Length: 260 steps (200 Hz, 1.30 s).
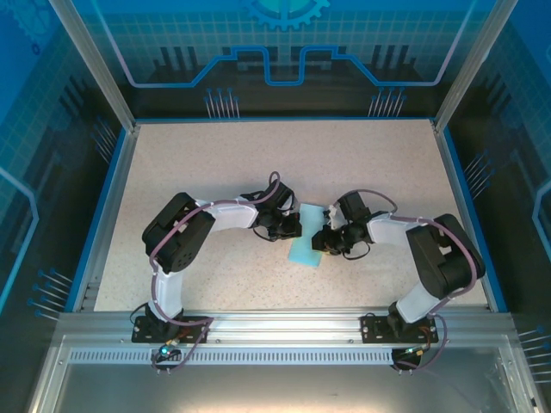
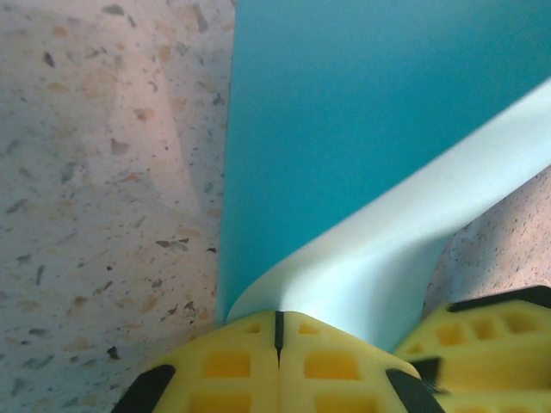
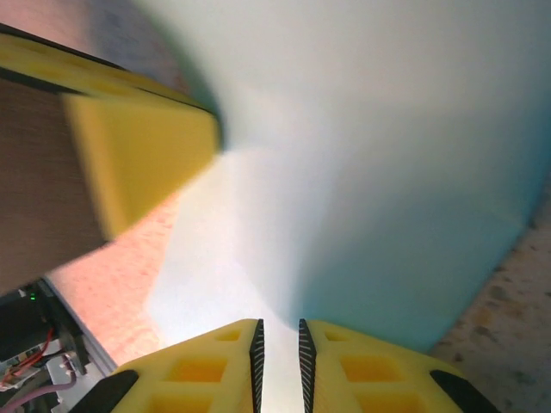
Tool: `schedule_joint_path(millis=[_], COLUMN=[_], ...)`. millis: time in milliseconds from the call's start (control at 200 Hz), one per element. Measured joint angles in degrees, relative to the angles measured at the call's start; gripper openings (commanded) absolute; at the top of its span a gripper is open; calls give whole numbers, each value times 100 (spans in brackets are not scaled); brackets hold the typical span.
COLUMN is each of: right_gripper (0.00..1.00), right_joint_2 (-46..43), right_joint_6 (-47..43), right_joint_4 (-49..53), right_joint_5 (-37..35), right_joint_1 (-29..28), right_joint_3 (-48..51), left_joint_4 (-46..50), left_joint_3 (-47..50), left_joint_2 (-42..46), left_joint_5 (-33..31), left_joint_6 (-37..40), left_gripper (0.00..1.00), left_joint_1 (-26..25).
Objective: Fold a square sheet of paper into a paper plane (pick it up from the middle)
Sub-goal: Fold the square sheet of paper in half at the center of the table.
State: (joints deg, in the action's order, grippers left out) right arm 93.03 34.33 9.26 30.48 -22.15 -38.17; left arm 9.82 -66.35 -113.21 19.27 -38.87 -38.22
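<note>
The square sheet of paper lies light blue at the table's middle, partly folded, with a pale flap curling up off it. My left gripper comes from the left. In the left wrist view its jaws are pressed together right where the lifted flap starts, pinching that edge. My right gripper faces it from the right. Its jaws stand a narrow gap apart, over the pale paper. The left gripper's yellow fingers reach the paper at the upper left of the right wrist view.
The speckled beige table is ringed by a blue rim and metal posts. Both arms bend inward, their elbows out to the sides. An aluminium rail runs along the near edge.
</note>
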Motion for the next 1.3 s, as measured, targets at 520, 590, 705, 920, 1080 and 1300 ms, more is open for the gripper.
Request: schedule_joint_path(millis=[520, 590, 705, 920, 1080, 1300], right_gripper=[23, 23, 23, 24, 24, 25], right_joint_2=[-695, -719, -708, -551, -551, -837], right_joint_6=[24, 63, 164, 278, 280, 326], right_joint_4=[227, 227, 120, -81, -90, -72], right_joint_5=[-22, -42, -118, -151, -151, -146], right_joint_1=[-365, -498, -529, -529, -529, -529], right_joint_3=[2, 4, 129, 514, 514, 535], left_joint_4=[42, 42, 42, 68, 83, 87], left_joint_3=[-17, -17, -20, -28, -33, -37], left_joint_2=[0, 0, 0, -2, -2, -2], left_joint_5=[-13, -15, -13, -13, -15, -15], left_joint_6=[4, 4, 22, 24, 24, 24], left_gripper=[0, 0, 0, 0, 0, 0], left_joint_1=[-11, -11, -11, -22, -22, -22])
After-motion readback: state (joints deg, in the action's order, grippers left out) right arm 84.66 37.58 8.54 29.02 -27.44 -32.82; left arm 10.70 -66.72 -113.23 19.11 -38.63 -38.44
